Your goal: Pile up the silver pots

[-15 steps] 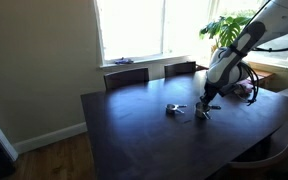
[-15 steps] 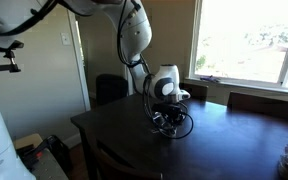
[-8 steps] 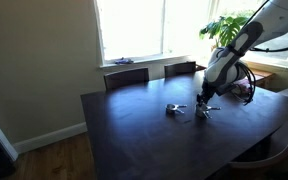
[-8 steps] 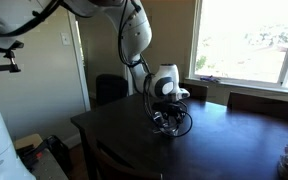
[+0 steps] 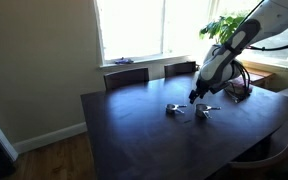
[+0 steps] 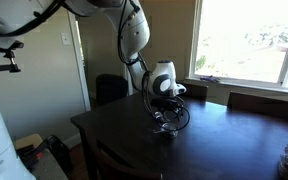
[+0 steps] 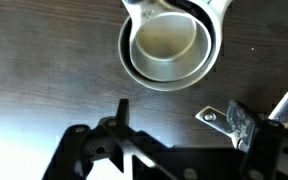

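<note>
Two silver pots [image 7: 169,50] sit nested, mouths up, on the dark table [image 7: 44,70]. Their handles run off the wrist view's top edge. The jaws stand wide and empty, just clear of this stack. Two more nested pots lie near the stack, apart.

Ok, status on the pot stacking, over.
End effector open, clear above. Two silver pots nested on the table. Another two silver pots sit apart, nested. Nothing in the way.
</note>
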